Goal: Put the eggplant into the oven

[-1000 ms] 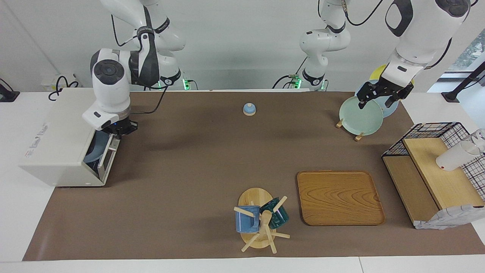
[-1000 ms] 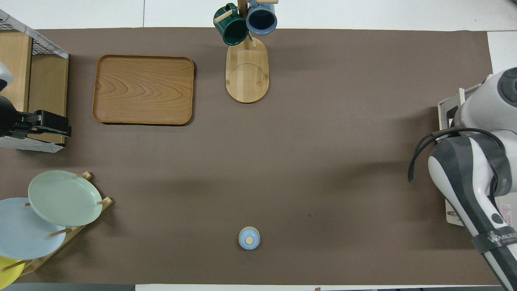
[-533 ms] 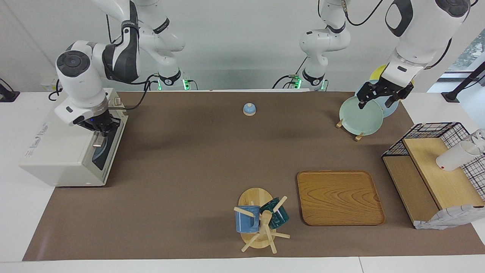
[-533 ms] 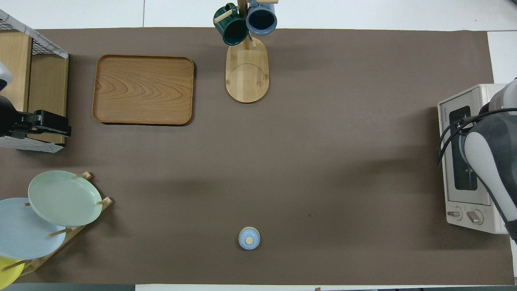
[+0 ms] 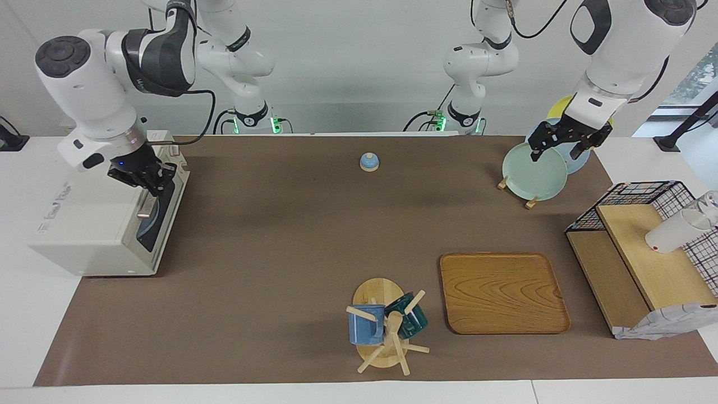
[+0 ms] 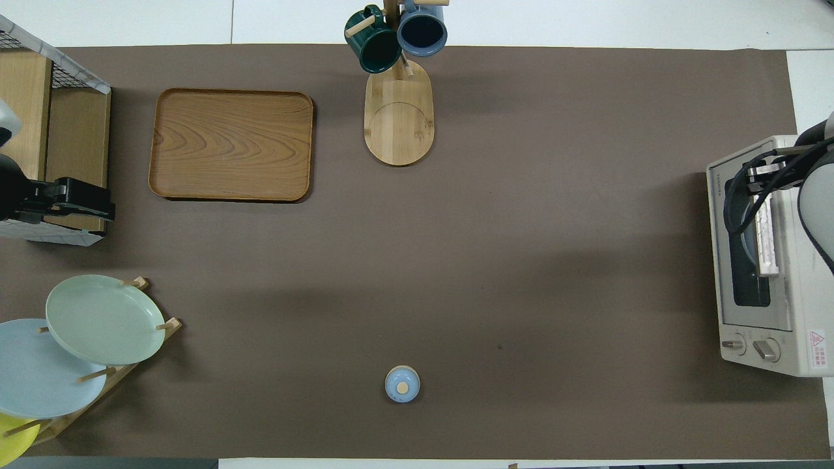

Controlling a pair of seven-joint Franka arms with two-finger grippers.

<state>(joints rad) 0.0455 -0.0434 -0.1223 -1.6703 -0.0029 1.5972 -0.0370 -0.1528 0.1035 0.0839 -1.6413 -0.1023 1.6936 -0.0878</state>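
The off-white oven (image 5: pixel 84 224) stands at the right arm's end of the table, its dark glass door up against its front. It also shows in the overhead view (image 6: pixel 798 312). A bluish round shape shows through the glass (image 5: pixel 150 224). The eggplant is not in view. My right gripper (image 5: pixel 147 175) hangs just over the oven's top front edge, above the bar handle (image 5: pixel 146 206); it also shows in the overhead view (image 6: pixel 761 177). My left gripper (image 5: pixel 562 147) waits, open and empty, beside the plate rack; it also shows in the overhead view (image 6: pixel 78 200).
A small blue lidded pot (image 5: pixel 369 161) sits near the robots. A rack holds a green plate (image 5: pixel 533 171) and others. A wooden tray (image 5: pixel 502 292) and a mug tree (image 5: pixel 387 328) lie farther out. A wire shelf (image 5: pixel 645 247) holds a white cup (image 5: pixel 673 233).
The oven door has swung up from partly open to shut. My right gripper has risen from the door's front to above the oven's top edge. The left arm has not moved.
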